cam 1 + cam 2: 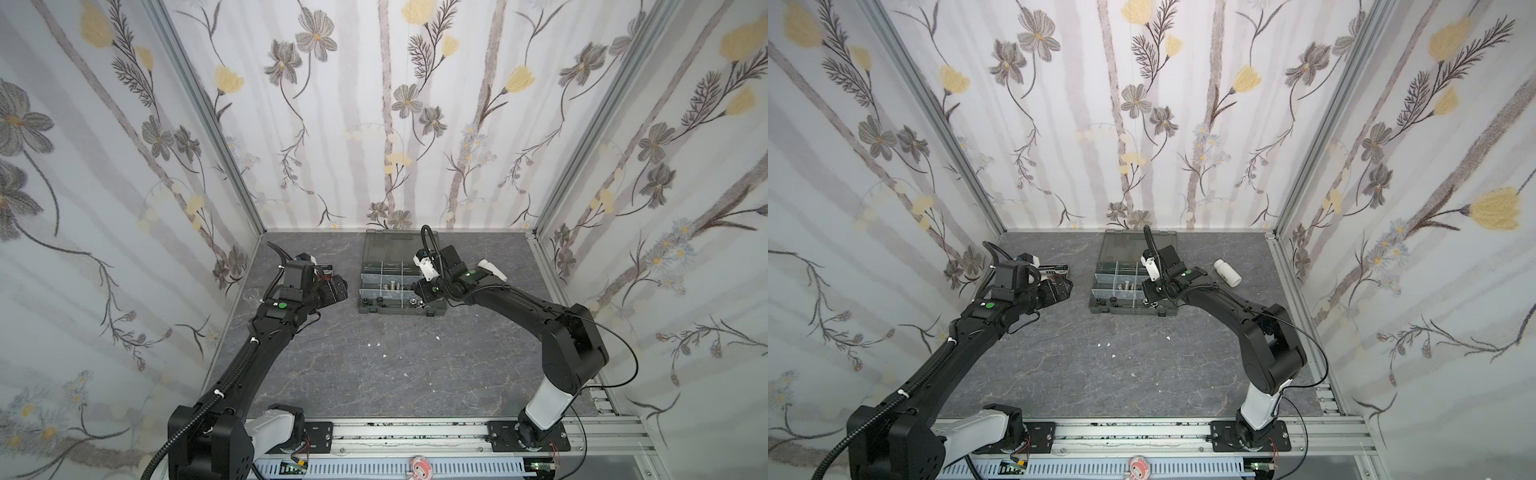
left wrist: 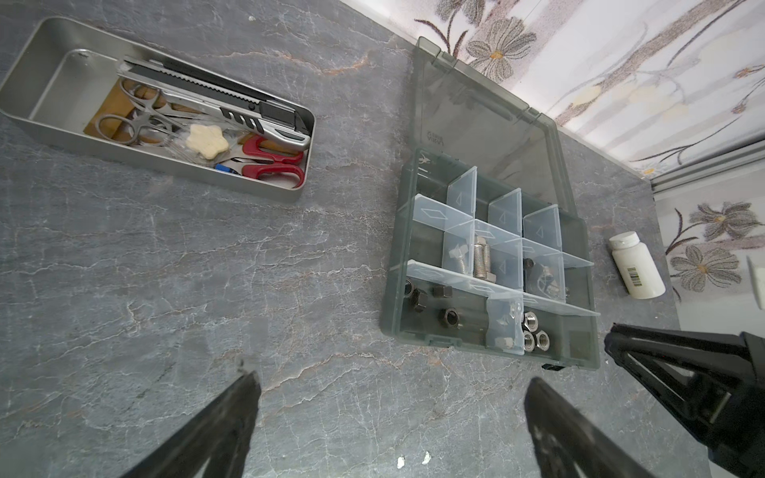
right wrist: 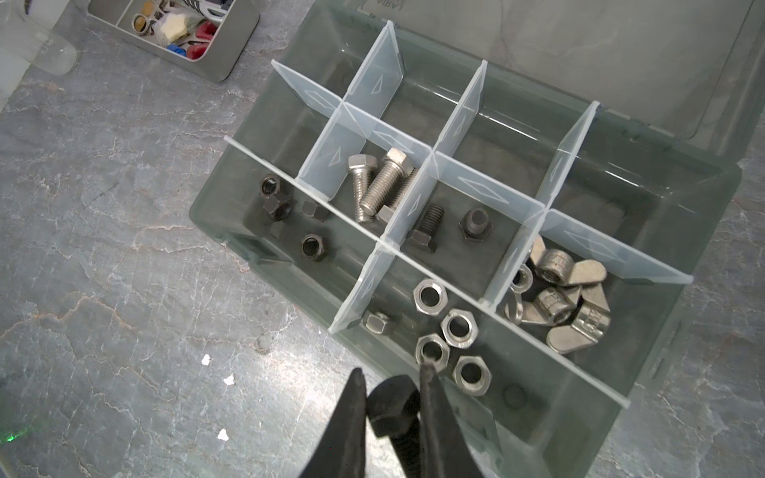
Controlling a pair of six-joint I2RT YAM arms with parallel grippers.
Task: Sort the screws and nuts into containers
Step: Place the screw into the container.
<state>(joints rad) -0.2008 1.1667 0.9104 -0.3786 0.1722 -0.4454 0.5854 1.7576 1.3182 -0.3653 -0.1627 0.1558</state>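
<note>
The left gripper (image 2: pixel 391 380) hovers, fingers spread, over the worktop (image 1: pixel 395 374) near the tray (image 2: pixel 145 159). Mid-back sits the open box (image 2: pixel 579 343), silver nuts (image 3: pixel 457 327) in its front-right compartment. Above that front edge the right gripper (image 3: pixel 391 376) pinches a black screw (image 3: pixel 393 407). A bottle (image 1: pixel 1227 272) lies further right.

Pinched in my right gripper (image 3: pixel 391 368) is a matt black hex-headed metal bolt (image 3: pixel 391 407); just beyond it, glossy silver metal hex nuts (image 3: pixel 458 327) lie in a smoky translucent plastic organizer box (image 3: pixel 215 223).
</note>
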